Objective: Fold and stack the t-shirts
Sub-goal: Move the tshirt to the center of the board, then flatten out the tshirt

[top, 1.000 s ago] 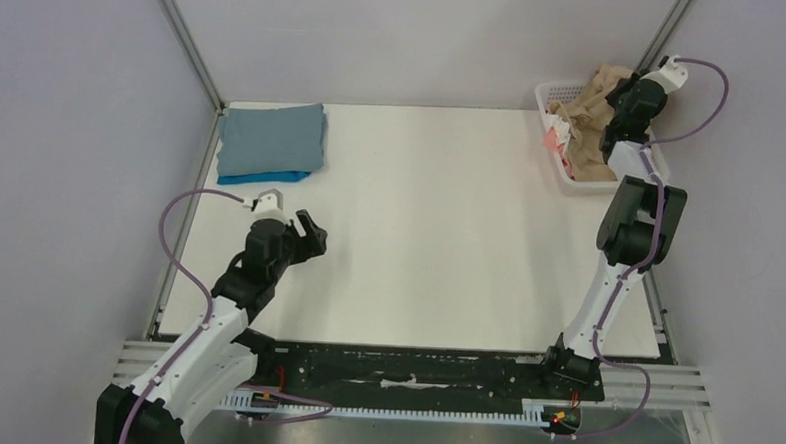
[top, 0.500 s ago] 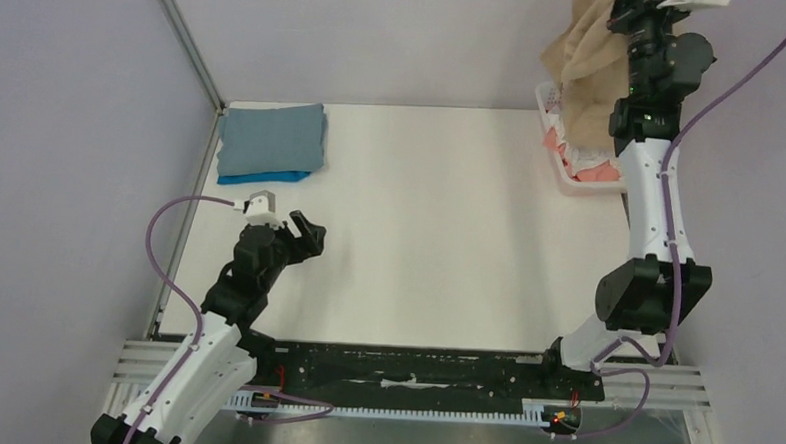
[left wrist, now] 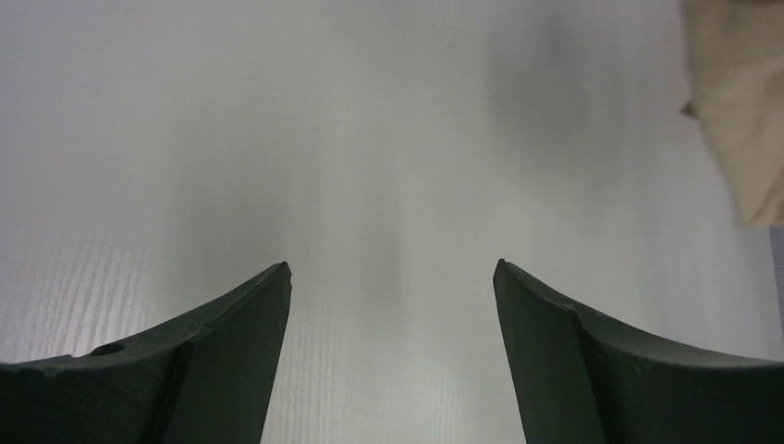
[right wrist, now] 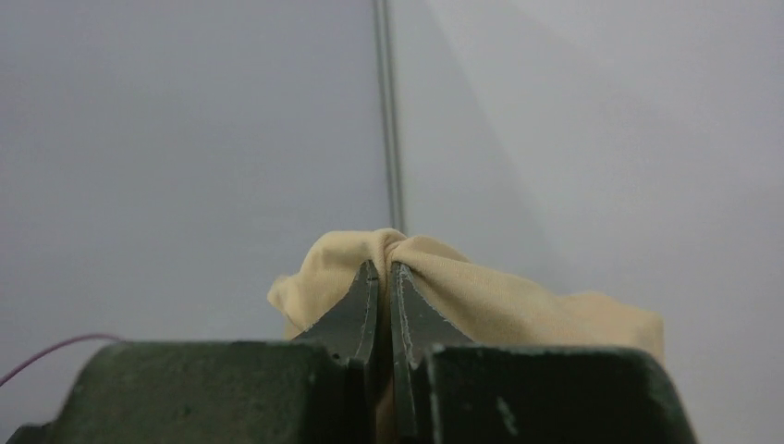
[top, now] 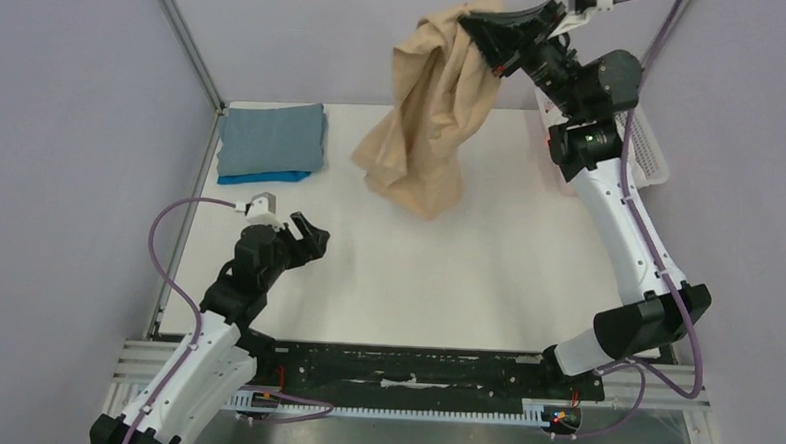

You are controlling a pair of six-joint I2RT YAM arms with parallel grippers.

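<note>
My right gripper point(top: 475, 23) is shut on the tan-beige t-shirt point(top: 429, 113) and holds it high above the middle of the table; the shirt hangs crumpled, its lower end near the table top. In the right wrist view the jaws point(right wrist: 383, 270) pinch a bunch of the tan cloth point(right wrist: 518, 301). A folded grey-blue t-shirt point(top: 271, 137) lies on a folded bright blue one point(top: 261, 177) at the back left. My left gripper point(top: 311, 233) is open and empty, low over the table's left part; its wrist view shows the tan shirt's edge point(left wrist: 740, 120) at the far right.
A white lattice basket point(top: 650, 153) stands at the back right, mostly hidden by the right arm; only bits of its contents show. Walls close in the table at the back and both sides.
My right gripper lifted the tan shirt out of the basket and swung it left, over the table's middle. The left gripper has barely moved.
</note>
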